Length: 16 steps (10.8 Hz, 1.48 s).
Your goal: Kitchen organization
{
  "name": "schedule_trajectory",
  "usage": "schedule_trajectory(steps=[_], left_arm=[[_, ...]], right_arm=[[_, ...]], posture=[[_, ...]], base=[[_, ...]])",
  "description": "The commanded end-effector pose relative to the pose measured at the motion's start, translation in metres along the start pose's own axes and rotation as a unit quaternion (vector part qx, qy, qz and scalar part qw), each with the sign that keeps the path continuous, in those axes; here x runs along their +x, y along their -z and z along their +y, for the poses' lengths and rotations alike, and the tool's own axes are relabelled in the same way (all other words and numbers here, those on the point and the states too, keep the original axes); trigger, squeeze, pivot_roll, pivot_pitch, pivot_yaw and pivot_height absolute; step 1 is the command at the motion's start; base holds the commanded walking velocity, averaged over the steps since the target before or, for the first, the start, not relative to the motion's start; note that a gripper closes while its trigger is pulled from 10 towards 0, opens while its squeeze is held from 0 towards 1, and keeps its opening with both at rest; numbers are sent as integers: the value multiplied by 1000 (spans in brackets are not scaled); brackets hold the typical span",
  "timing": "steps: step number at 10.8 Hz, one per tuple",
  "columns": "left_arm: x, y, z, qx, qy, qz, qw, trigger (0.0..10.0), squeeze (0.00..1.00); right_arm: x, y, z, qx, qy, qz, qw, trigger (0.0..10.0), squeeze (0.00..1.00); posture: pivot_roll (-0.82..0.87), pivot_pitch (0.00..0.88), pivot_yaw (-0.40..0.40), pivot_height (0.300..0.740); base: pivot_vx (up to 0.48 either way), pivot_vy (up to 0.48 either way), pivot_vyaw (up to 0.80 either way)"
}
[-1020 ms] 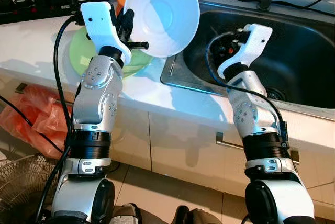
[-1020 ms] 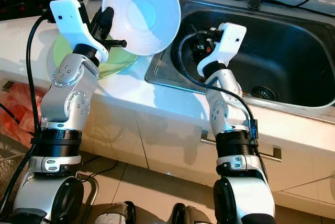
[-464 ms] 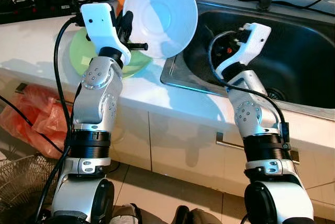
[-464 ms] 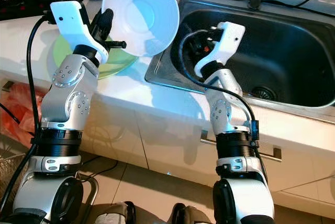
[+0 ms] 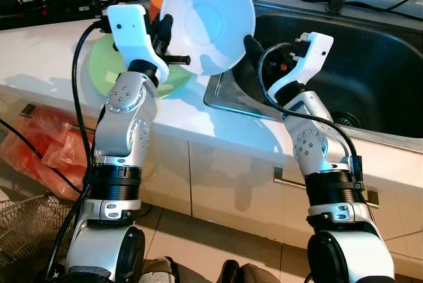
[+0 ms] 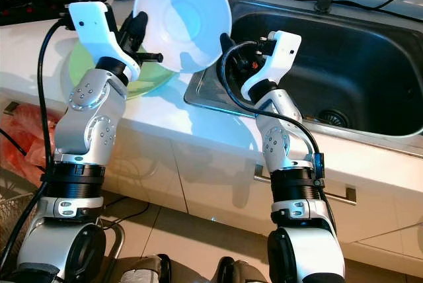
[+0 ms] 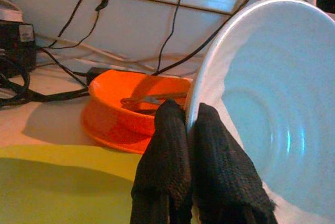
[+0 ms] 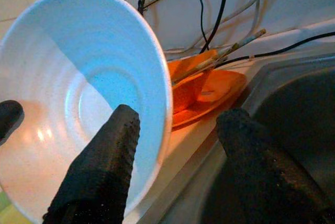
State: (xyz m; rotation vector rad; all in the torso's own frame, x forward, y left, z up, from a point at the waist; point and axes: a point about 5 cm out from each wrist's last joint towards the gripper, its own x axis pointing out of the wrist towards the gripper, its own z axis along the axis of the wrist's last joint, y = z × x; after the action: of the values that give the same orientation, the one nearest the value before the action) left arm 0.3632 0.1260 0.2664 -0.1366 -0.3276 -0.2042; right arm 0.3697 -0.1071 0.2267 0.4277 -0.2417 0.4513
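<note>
We hold the white bowl (image 5: 208, 20) in the air above the seam between the worktop (image 5: 53, 58) and the sink (image 5: 370, 65), tipped so that its open face looks toward our head camera. The left gripper (image 7: 189, 130) has its fingers (image 7: 165, 166) pressed together on the bowl's rim, one inside and one outside the wall, at the edge nearest the left arm. The right gripper (image 8: 175, 156) stands at the opposite edge with its fingers (image 8: 102, 166) spread wide: one finger lies just inside the bowl, the other outside it on the sink side, so the rim runs between them. We cannot tell whether either finger already touches the wall.

We judge the coming move to be a handover, and it turns on this relation: the rim sits between the right fingers and they need only close on it. The right arm is thus as near the bowl as the left.

Below and behind the bowl lie a green plate (image 5: 102, 65) on the worktop and an orange bowl (image 7: 125, 109) holding chopsticks (image 8: 220, 54), near the back wall among cables (image 7: 78, 9). The sink basin offers open room on the right; the worktop's front edge and the crockery on the left limit any lowering there.
</note>
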Motion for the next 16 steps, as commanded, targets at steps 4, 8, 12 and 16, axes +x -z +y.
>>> schedule_trajectory(steps=[4, 8, 12, 16], left_arm=[[0, -6, -14, -15, 42, -16, 999, 10000, 0], [-1, -6, -19, -23, 64, -17, 998, 10000, 0], [-2, -6, -24, -24, 87, -15, 996, 10000, 0], [-2, -7, -23, -7, 82, -20, 996, 10000, 0]], right_arm=[[-2, 2, 4, 2, -11, 5, 1000, 10000, 0], [-2, 2, 4, 2, -13, 4, 1000, 3294, 0], [-2, 3, 5, 5, -14, 3, 1000, 0, 0], [-2, 3, 5, 6, -12, 2, 1000, 0, 0]], posture=[[87, 158, -45, 740], [88, 158, -46, 740], [88, 159, -47, 740], [89, 157, -47, 740]], base=[[0, 0, 0], [0, 0, 0], [0, 0, 0], [0, 0, 0]])
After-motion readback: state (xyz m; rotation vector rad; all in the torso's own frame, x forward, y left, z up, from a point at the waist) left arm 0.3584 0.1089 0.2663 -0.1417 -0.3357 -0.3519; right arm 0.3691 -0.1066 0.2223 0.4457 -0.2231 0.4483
